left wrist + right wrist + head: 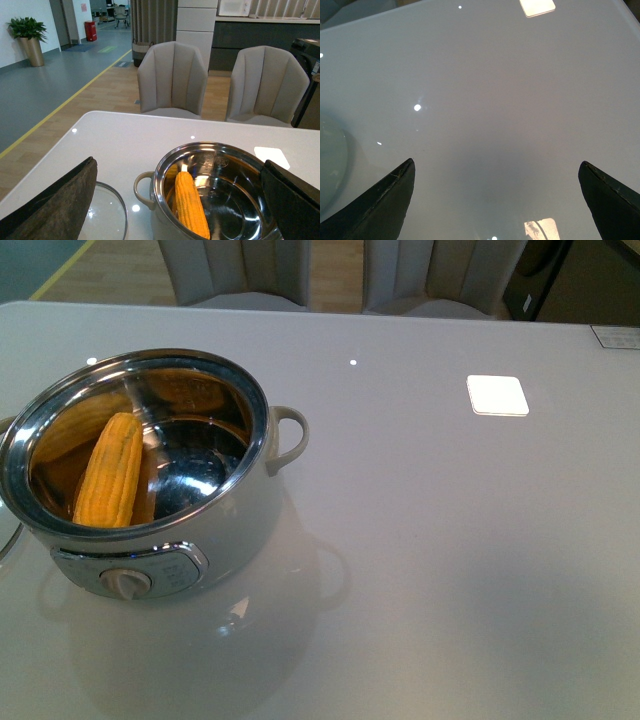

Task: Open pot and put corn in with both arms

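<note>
— Steel-rimmed white pot (150, 480) near the front left of the pale table (450, 540), lid off, dial panel (128, 578) facing the camera, loop handle (288, 435) sticking out on the side toward the table's middle.

— And inside?

— Yellow corn (110, 472), leaning against the shiny inner wall, lower end down in the bowl, upper end resting just below the rim. Reflected in the steel beside it.

— Seen from the left wrist too?

— Yes: same corn (191, 210) slanting up inside the pot (215, 195), with a glass lid (107, 215) lying flat on the table just beside the pot, on the side away from the table's middle. Touching the pot or not: cannot tell.

— Left gripper (180, 210)?

— Spread wide, dark fingers (60, 205) at either edge of the view, nothing between them but pot and table below. Holding nothing.

— Right gripper (500, 200)?

— Likewise wide apart, fingertips (385, 200) over bare glossy tabletop, gripping nothing. Curved pale edge of the pot (330, 165) at one side of that view.

— Farther out?

— White square patch (497, 395) on the table well away from the pot, toward the right rear. Beyond the table's far edge, two grey padded chairs (172, 80). Farther still, wooden flooring with a yellow line (65, 102), a potted plant (29, 37) and a red bin (90, 30) at the back.
</note>
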You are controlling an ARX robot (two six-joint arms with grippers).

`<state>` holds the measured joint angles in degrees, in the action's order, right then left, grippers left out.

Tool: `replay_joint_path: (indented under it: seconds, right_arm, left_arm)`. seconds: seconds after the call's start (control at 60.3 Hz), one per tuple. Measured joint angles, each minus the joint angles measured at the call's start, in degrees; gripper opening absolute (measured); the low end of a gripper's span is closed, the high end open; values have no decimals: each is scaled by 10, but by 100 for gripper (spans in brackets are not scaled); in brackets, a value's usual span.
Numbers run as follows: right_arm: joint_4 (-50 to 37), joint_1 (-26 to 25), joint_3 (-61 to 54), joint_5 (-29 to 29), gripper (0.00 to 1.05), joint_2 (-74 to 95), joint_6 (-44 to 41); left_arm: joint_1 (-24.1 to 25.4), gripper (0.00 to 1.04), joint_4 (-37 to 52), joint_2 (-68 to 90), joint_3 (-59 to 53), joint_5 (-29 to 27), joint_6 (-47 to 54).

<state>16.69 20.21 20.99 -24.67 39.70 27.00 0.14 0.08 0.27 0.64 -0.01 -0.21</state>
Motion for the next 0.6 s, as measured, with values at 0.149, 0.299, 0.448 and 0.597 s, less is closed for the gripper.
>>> replay_joint_path:
  seconds: [0.149, 0.299, 0.448, 0.597]
  right_arm:
    - [-195, -19, -81, 63, 84, -37, -86]
    - [-399, -61, -160, 111, 59, -99, -212]
    - [-378, -101, -178, 151, 29, -148, -254]
    - [-354, -126, -187, 174, 3, -184, -263]
  left_arm:
    - [0, 98, 0, 0, 0, 0, 0]
    - [0, 98, 0, 0, 0, 0, 0]
    - [0, 98, 0, 0, 0, 0, 0]
    - [0, 98, 0, 0, 0, 0, 0]
